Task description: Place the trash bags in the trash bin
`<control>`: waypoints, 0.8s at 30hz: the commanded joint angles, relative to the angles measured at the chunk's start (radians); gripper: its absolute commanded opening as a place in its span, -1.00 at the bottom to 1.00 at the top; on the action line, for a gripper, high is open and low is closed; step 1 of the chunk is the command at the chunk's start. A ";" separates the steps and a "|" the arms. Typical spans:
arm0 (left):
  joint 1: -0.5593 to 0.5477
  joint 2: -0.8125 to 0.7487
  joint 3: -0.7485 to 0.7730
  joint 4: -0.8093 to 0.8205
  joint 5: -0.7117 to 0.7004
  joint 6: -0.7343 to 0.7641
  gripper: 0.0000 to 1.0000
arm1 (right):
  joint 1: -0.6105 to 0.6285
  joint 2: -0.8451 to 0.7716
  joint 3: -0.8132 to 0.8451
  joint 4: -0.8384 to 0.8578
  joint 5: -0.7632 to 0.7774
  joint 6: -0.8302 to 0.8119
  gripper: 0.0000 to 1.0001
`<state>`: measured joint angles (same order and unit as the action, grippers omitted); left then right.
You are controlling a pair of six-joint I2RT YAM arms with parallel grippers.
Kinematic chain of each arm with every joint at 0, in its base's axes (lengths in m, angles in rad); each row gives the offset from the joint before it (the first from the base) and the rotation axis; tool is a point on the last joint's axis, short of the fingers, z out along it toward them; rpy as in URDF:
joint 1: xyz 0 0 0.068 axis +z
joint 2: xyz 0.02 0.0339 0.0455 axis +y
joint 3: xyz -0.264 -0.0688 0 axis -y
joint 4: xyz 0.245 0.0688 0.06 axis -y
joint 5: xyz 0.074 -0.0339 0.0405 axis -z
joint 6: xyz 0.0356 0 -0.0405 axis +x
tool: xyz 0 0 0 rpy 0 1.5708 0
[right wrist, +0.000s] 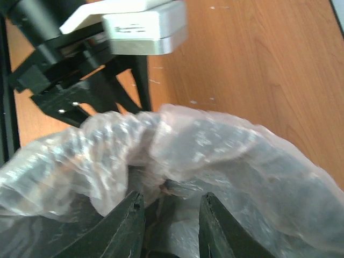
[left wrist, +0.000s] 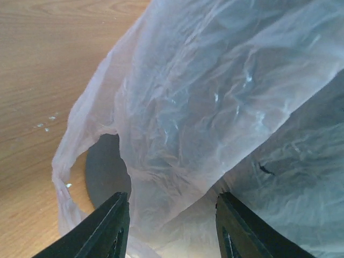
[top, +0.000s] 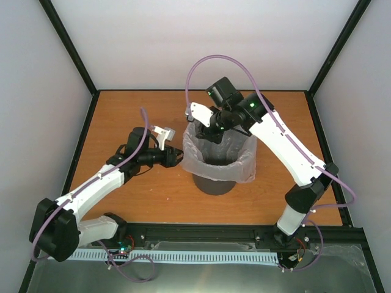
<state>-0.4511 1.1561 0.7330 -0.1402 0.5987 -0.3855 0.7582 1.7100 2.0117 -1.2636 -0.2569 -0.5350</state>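
The dark grey trash bin stands mid-table with the pale-pink trash bag draped over its rim and hanging down the outside. My left gripper is at the bin's left side. In the left wrist view it is open, its fingers wide apart, with bag film just ahead of them and a patch of bin wall showing below the bag's edge. My right gripper hangs over the left part of the bin's mouth. Its jaws stand a narrow gap apart, with the bag's bunched rim beyond the tips.
The bin stands on an orange-brown wooden table enclosed by white walls and black frame posts. A black rail runs along the near edge. The left arm's wrist shows close behind the bag in the right wrist view.
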 commanded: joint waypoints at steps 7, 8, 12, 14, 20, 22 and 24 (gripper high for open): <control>-0.020 -0.137 0.109 -0.259 -0.355 0.008 0.21 | -0.243 -0.148 -0.027 0.040 -0.099 0.073 -0.32; -0.019 -0.155 0.135 -0.290 -0.402 0.024 0.26 | -0.295 -0.182 -0.071 0.090 -0.123 0.092 -0.30; -0.015 -0.187 0.234 -0.372 -0.543 0.139 0.57 | -0.476 -0.313 -0.271 0.290 -0.124 0.145 -0.06; -0.014 -0.182 0.279 -0.391 -0.605 0.186 0.65 | -0.541 -0.356 -0.351 0.369 -0.104 0.159 0.03; -0.014 -0.161 0.361 -0.352 -0.751 0.228 0.76 | -0.739 -0.481 -0.613 0.602 -0.114 0.286 0.60; -0.012 -0.168 0.351 -0.288 -0.790 0.240 0.86 | -0.770 -0.543 -0.716 0.702 -0.067 0.332 0.94; -0.012 -0.168 0.355 -0.264 -0.804 0.249 0.96 | -0.775 -0.601 -0.794 0.781 -0.009 0.350 1.00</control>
<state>-0.4675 0.9882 1.0584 -0.4652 -0.1013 -0.1890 0.0048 1.2140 1.3346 -0.7170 -0.3393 -0.2745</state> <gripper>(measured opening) 0.929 0.971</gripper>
